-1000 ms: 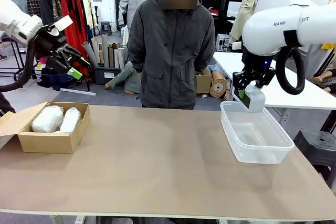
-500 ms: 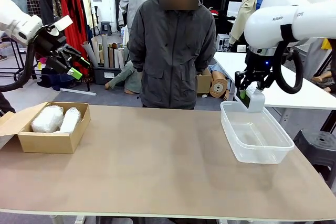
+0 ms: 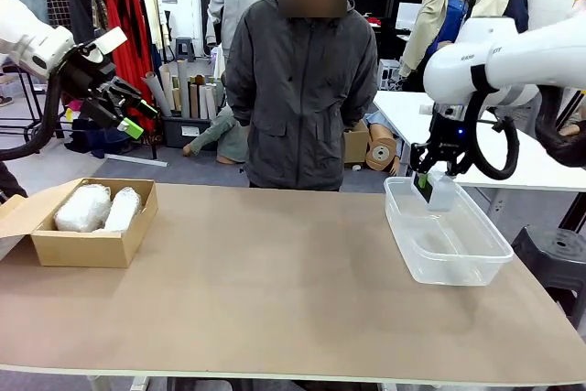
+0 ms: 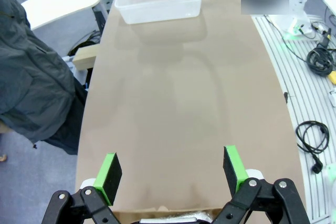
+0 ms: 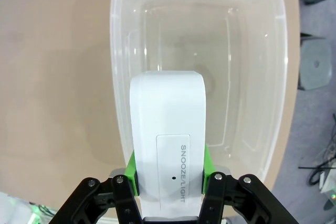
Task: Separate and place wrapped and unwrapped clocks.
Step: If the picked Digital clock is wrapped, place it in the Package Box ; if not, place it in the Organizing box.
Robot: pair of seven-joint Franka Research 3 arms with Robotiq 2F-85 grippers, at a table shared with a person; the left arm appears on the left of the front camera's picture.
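Note:
Two wrapped clocks, one (image 3: 81, 208) beside the other (image 3: 123, 208), lie in crinkly white plastic inside the cardboard box (image 3: 87, 249) at the table's left. The unwrapped clock (image 3: 439, 192), white and rounded, hangs upright over the far end of the clear tub (image 3: 449, 263), partly below its rim. My right gripper (image 3: 428, 180) is shut on it. The right wrist view looks down the clock (image 5: 168, 140) into the tub (image 5: 247, 51), with the green pads of my right gripper (image 5: 169, 170) pressed on both its sides. My left gripper (image 3: 128, 114) is held high above the box, open and holding nothing; its fingers (image 4: 173, 171) stand wide apart.
A person in a dark jacket (image 3: 300, 89) stands at the table's far edge, hands not over the table. The brown tabletop (image 3: 275, 272) lies bare between box and tub. A white table (image 3: 513, 153) stands behind the tub at the right.
My right gripper has come down with the unwrapped clock, from above the tub's far rim to partly inside it. The left arm and the wrapped clocks have stayed still.

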